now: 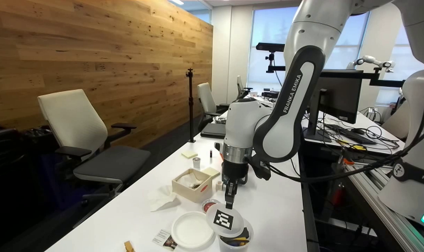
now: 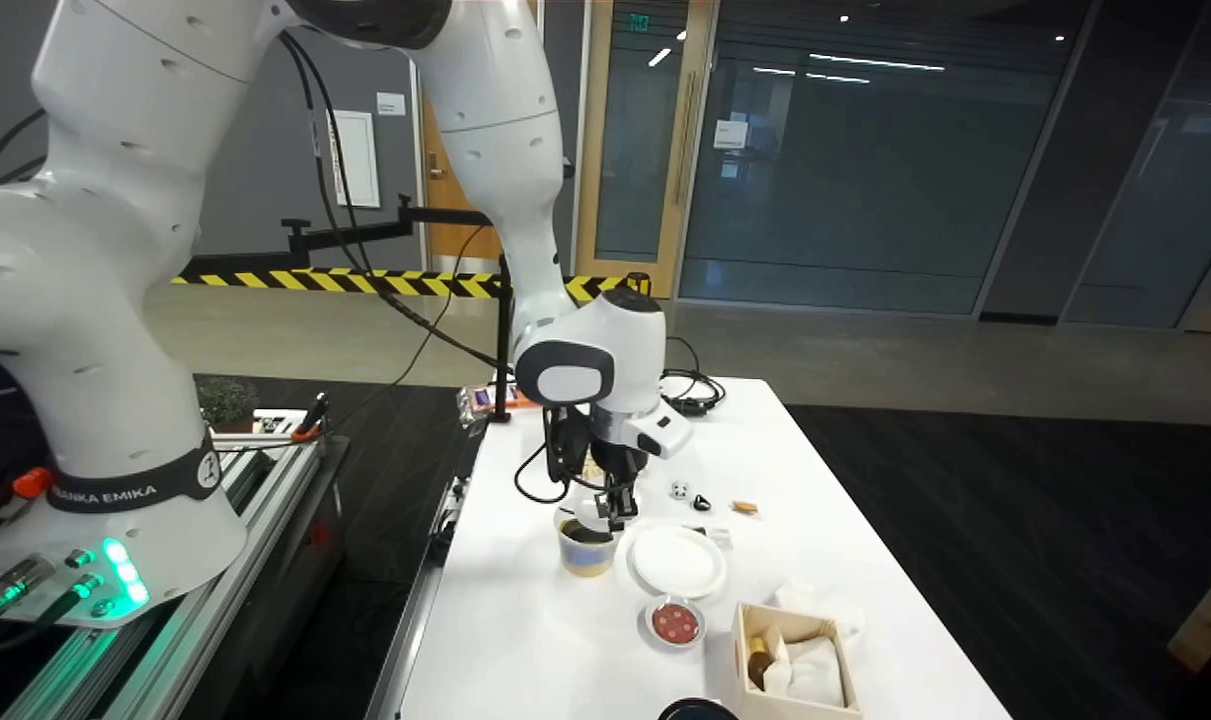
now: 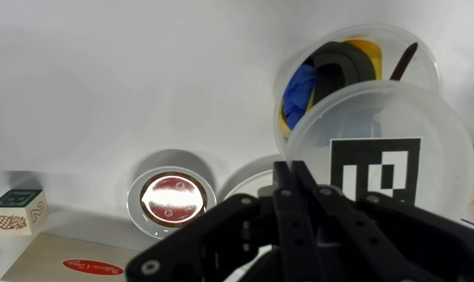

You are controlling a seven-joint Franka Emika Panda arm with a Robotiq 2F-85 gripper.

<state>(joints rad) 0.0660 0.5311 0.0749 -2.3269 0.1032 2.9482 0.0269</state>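
Note:
A translucent round lid (image 1: 237, 223) with a black-and-white square marker (image 1: 223, 219) is pinched at its edge by my gripper (image 1: 229, 205). In the wrist view, the fingertips of the gripper (image 3: 291, 164) stand close together at the rim of the lid (image 3: 448, 156). Under the lid is a clear tub (image 2: 587, 558) on the white table. The lid overlaps part of the tub's mouth; whether they touch I cannot tell. Dark, yellow and blue items show inside the tub (image 3: 401, 39). A white plate (image 1: 192, 229) lies beside the tub, partly behind the gripper in the wrist view.
A small dish with a red patterned disc (image 3: 172, 201) sits near the plate. Further along are a wooden box (image 1: 183, 190) with contents, a letter block (image 3: 19, 211) and a crumpled tissue (image 1: 161, 198). A printed card (image 1: 164, 239) and a brown piece (image 1: 129, 246) lie past the plate.

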